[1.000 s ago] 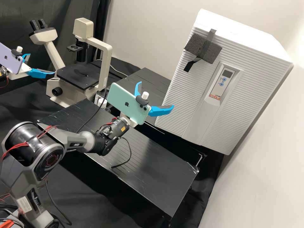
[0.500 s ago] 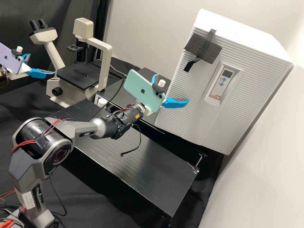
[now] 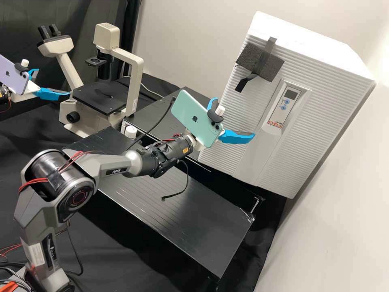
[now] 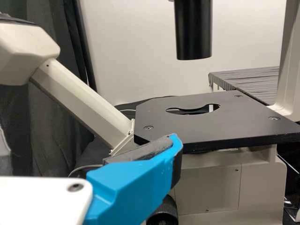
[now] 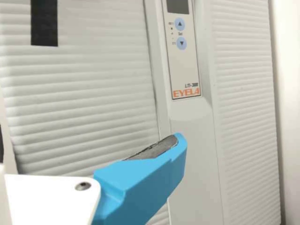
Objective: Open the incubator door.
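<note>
In the high view, between 2 and 3 o'clock from my right fingers [image 3: 237,138], the incubator door [image 3: 291,115] looks shut. I hold them wide apart with nothing in them, maybe ready to grip the dark pad [image 3: 273,68] at 1 o'clock, perhaps stuck there for pulling

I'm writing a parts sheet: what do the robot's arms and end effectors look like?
The right arm is grey with black joints, red wires and a black cable. The left end effector and right end effector are white with blue fingers and dark pads; the left bears a lilac phone, the right a mint-green phone.
</note>
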